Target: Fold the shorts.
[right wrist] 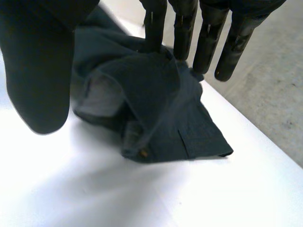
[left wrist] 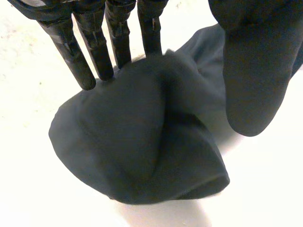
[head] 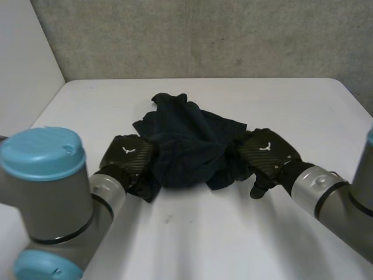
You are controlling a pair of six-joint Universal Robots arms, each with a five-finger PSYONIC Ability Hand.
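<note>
One crumpled pair of dark shorts (head: 187, 146) sits on the table (head: 280, 99) between my two hands. My left hand (head: 127, 153) and right hand (head: 267, 151) rest straight fingers against its sides, thumbs clear.

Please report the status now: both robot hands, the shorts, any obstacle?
Left robot hand open, straight fingers on left side of shorts. Right robot hand open, fingertips on right side. Shorts bunched, not yet folded. Nothing in the way.
</note>
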